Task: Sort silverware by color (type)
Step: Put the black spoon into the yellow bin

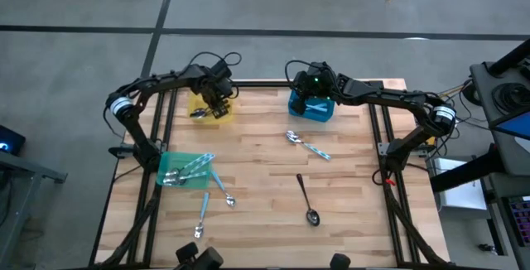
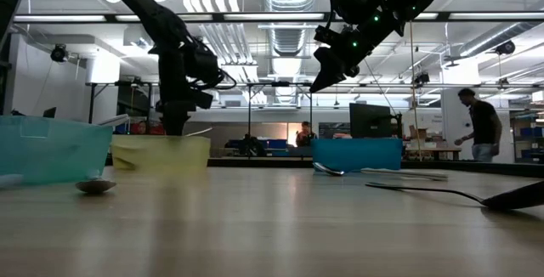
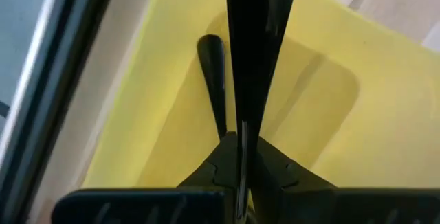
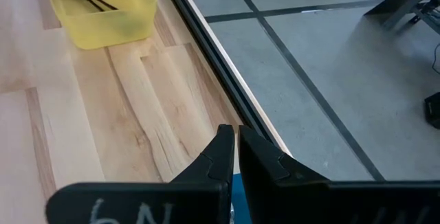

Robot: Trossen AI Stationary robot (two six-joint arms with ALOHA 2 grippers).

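Note:
My left gripper (image 1: 214, 103) (image 3: 242, 138) is shut and points down into the yellow bin (image 1: 224, 118) (image 3: 330, 93) at the far left. A dark spoon (image 3: 212, 73) lies on the bin's floor. A wider dark utensil (image 3: 260, 38) runs on from my fingertips. My right gripper (image 1: 310, 89) (image 4: 236, 138) hangs shut and empty above the blue bin (image 1: 313, 108) at the table's far edge. The green bin (image 1: 175, 161) holds several blue-handled spoons (image 1: 195, 166). Loose on the table lie a blue-handled spoon (image 1: 308, 144), a black spoon (image 1: 306, 200) and two more blue-handled ones (image 1: 203, 216) (image 1: 224, 191). My left gripper's fingers (image 3: 221, 157) stand closed on the wider dark utensil (image 3: 247, 117).
The three bins stand along the table's far and left sides. The near right of the wooden top (image 1: 364, 187) is bare wood. Metal frame rails (image 1: 383, 150) run down both sides. A person (image 2: 483, 124) stands far off in the room.

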